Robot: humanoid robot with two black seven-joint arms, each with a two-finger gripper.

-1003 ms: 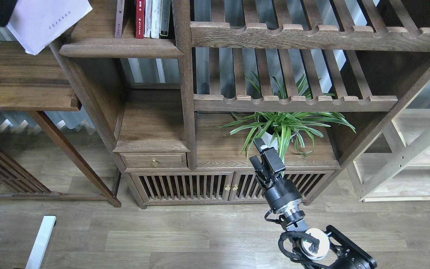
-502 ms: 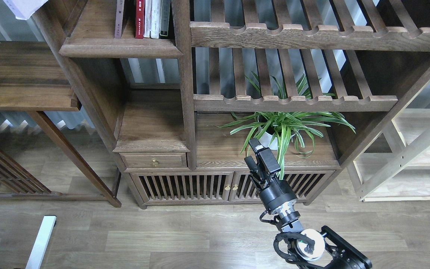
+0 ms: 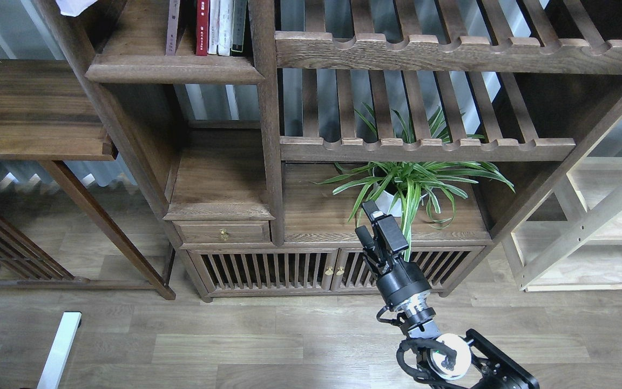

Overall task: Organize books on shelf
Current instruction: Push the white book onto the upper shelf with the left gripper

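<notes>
Black and compact, the right gripper (image 3: pixel 371 229) hangs nearest to the viewer, in front of the low cabinet (image 3: pixel 268 270) with its slatted doors. Its fingers point up toward the spider plant (image 3: pixel 413 181); they hold nothing and look a little parted, but how far is hard to tell. It is probably parked there to stay out of the way. Farther up, the shelf (image 3: pixel 173 69), a dark-brown board with a rounded front edge, carries several books (image 3: pixel 216 27) standing upright at its right end, the purple one apart from the rest. At the top left corner only a pale white corner of a book (image 3: pixel 73 5) shows. The left gripper is not visible.
</notes>
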